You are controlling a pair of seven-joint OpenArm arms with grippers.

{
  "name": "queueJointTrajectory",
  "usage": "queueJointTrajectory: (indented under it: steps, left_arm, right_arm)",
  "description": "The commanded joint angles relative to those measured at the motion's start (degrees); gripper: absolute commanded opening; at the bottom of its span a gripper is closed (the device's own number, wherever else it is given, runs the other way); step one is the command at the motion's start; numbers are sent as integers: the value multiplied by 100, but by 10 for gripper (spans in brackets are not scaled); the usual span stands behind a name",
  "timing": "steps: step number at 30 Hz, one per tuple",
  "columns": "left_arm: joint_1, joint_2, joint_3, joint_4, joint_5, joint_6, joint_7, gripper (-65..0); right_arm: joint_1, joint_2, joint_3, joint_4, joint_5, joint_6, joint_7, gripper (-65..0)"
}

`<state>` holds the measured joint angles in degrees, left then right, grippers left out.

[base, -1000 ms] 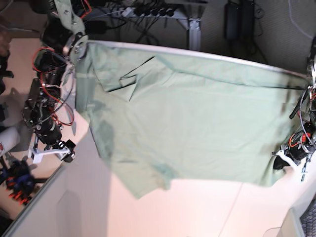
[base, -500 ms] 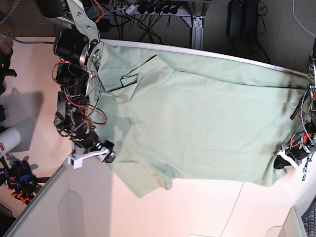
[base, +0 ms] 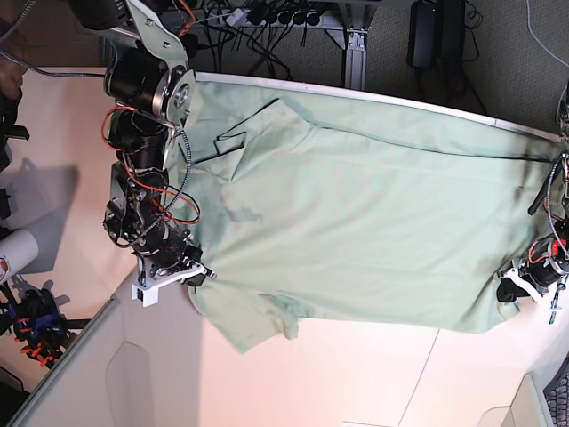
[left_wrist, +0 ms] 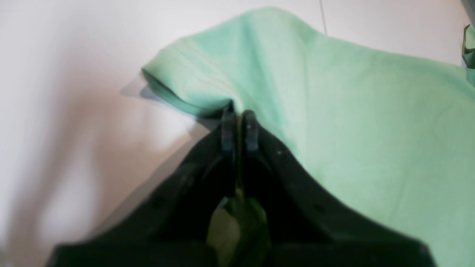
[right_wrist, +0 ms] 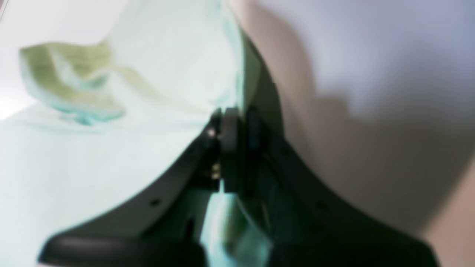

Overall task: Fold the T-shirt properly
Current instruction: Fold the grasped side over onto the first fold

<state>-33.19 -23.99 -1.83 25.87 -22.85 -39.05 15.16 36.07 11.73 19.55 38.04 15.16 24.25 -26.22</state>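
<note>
The pale mint-green T-shirt [base: 373,222] lies spread flat across the white table [base: 356,382], with its collar [base: 236,142] at the upper left and a sleeve [base: 267,322] at the lower left. My right gripper [base: 197,277] sits at the shirt's left edge near that sleeve. In the right wrist view it [right_wrist: 235,124] is shut with pale fabric [right_wrist: 92,148] pinched between the jaws. My left gripper [base: 509,291] is at the shirt's lower right hem corner. In the left wrist view it [left_wrist: 239,124] is shut on the folded hem [left_wrist: 352,122].
The table's far edge [base: 400,100] runs along the top, with a metal leg [base: 353,53] and cables behind it. A white panel [base: 107,374] stands at the lower left. A white roll [base: 13,253] and small clamps [base: 36,334] lie at the far left.
My right arm has swung in from off the table's left side to the shirt's left edge and shut on it. The left gripper has barely moved, only slightly to the right.
</note>
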Motion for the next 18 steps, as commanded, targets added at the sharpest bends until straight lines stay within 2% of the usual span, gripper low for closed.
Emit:
queueJointTrajectory:
  steps: [1,4,8,14,18]
  left_arm:
    - [-109,-98,2,33,35,-95,22,-650]
    - [-107,-131,-7,107,-31,-95,-15,-650]
    - [-98,-293,-7,315,-221,-95,17,-650]
    - [7,-516,-7,931,-743,-95,748,-650]
    - [452,-726,-7,1770,-1279,-95,1327,-650]
  right_arm:
    - [214,63,-2,177,68,37,85,-650]
    - [192,68,-2,411,79,155,-59,-650]
    - [-221,70,-4,1141,448,175,-243,-650]
    - [-1241,63,-7,2540,831,177,-273,-650]
    - [-1871,66,-7,3501,848,175,-275,-650]
